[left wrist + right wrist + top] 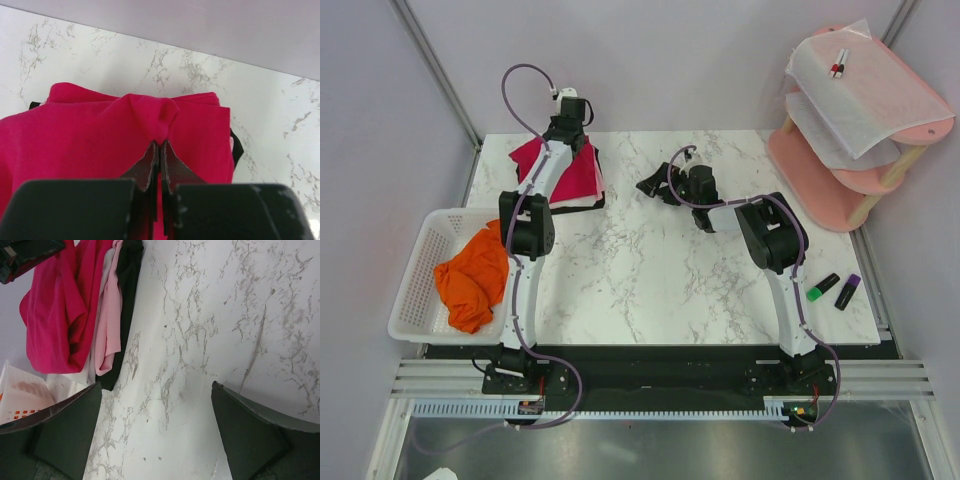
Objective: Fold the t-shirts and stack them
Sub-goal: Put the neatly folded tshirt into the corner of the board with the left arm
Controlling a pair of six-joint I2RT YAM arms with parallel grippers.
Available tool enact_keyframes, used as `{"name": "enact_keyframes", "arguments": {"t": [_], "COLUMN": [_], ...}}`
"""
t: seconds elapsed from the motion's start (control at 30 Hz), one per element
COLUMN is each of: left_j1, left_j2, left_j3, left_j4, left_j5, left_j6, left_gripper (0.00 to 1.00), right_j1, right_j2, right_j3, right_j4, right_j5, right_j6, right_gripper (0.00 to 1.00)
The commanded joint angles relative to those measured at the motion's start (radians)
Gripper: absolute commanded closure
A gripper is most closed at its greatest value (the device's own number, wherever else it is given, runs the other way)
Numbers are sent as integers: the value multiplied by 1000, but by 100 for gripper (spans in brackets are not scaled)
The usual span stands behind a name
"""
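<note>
where the marble table (650, 290) spreads out ahead of my two bases, the biggest thing beside it is the pink tiered stand (820, 185) at the far right corner. its upper tiers are draped with thin translucent sheets (870, 90), and a small red and white object (839, 64) lies on the top one. off the table's left edge sits the white mesh basket (415, 285), and in it the orange t-shirt (472, 278) lies crumpled against the side nearest the table. the crimson t-shirt (575, 175) is at the far left of the table, on top of a pile. my left gripper (160, 150) is clamped tight on a raised pinch of that crimson cloth. my right gripper (155, 390) has its fingers wide apart over bare marble, holding nothing. the overhead view alone takes in the stand, plus a green marker (823, 286) and a purple marker (848, 291) on the table to the right of my right arm. my right wrist view alone shows the pile edge on: crimson uppermost, a pale layer (107, 325) beneath, a black layer (127, 285) lowest. my left wrist view alone shows the cloth puckered up between my fingertips.
</note>
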Motion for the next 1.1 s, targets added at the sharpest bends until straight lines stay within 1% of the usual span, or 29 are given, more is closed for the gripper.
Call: {"name": "enact_keyframes", "arguments": {"t": [0.0,0.2,0.33,0.4,0.43,0.47,0.5,0.53,0.67,0.7,0.77,0.8,0.87,0.9,0.93,0.97,1.0,1.03,1.07], "left_j1": [-36,-96,-112,-112,-112,-110,-112,-112,-110,-106,-95,-77,-46,0,32,107,147,179,218], "left_j2": [-122,-139,-119,-105,-102,-102,-102,-102,-140,-175,-220,-250,-351,-384,-443,-465,-481,-478,-462], "left_j3": [-29,-66,-69,-72,-74,-80,-86,-87,-118,-129,-179,-205,-311,-352,-442,-492,-538,-608,-629], "left_j4": [81,121,130,125,122,119,118,116,116,116,116,117,133,145,186,221,269,313,408], "left_j5": [-15,-37,-34,-46,-50,-51,-67,-86,-162,-175,-156,-114,-39,82,168,410,539,649,846], "left_j6": [49,103,121,123,123,123,123,120,128,125,106,94,39,10,-29,-115,-168,-223,-315], "left_gripper": [98,98,96,86,75,41,20,1,0,0,0,0,1,2,6,11,20,49,69], "right_j1": [-6,-14,-17,-23,-23,-23,-26,-26,-26,-28,-26,-26,-26,-28,-28,-26,-26,-28,-26], "right_j2": [24,31,34,32,32,29,31,28,18,17,12,11,5,3,1,0,1,3,8], "right_j3": [-21,-24,-29,-33,-37,-41,-43,-46,-60,-63,-73,-76,-89,-93,-101,-104,-107,-109,-109], "right_j4": [-8,-5,4,8,9,12,12,15,21,21,21,22,21,22,24,27,30,33,35], "right_j5": [-26,-39,-46,-51,-51,-51,-53,-53,-54,-54,-53,-53,-54,-54,-54,-54,-54,-57,-60], "right_j6": [10,19,27,28,28,30,30,31,27,25,19,16,11,10,8,8,8,11,11], "right_gripper": [2,2,2,2,2,2,2,2,2,2,2,2,2,2,2,2,2,2,2]}}
